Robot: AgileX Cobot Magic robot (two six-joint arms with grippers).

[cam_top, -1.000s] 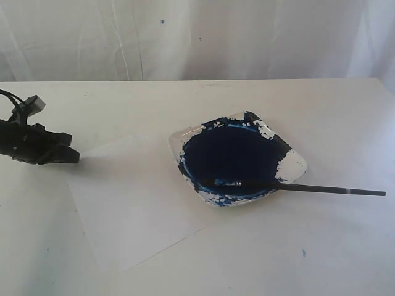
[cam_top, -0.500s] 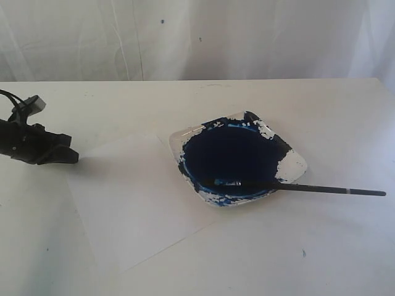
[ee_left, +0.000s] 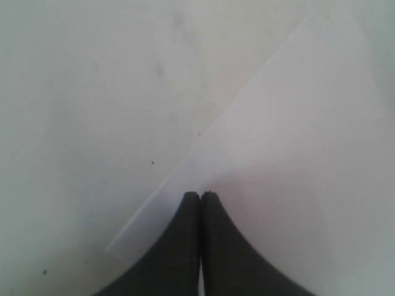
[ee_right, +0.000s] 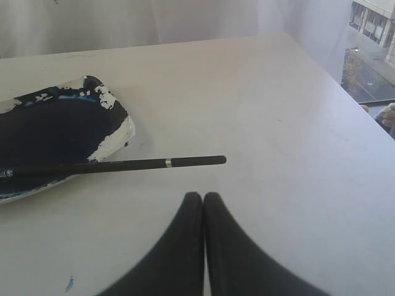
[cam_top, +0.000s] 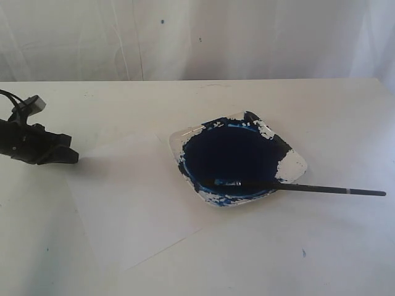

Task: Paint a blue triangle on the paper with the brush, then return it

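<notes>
"Blue paint fills most of the dish [cam_top: 295, 165]. Where is the brush [cam_top: 321, 189]?"

"It lies in that dish, bristle end down in the paint. The black handle crosses the near rim and runs out over the white table [cam_top: 321, 117] to the right. Nothing grips it."

"And the paper [cam_top: 136, 203]?"

"Flat on the table, just to the left of the dish. It is plain white and hardly paler than the tabletop. One corner reaches close to the dish."

"What about the left gripper [cam_top: 75, 157]?"

"Its two black fingers are pressed together with nothing between them. The tips sit over the paper's edge near its far left corner. Whether they touch the sheet, I cannot tell."

"And the right gripper [ee_right: 203, 196]?"

"Only its own wrist camera shows it. The fingers are closed against each other and hold nothing. They point toward the free end of the brush handle, near it but apart, with bare table in between."
</notes>
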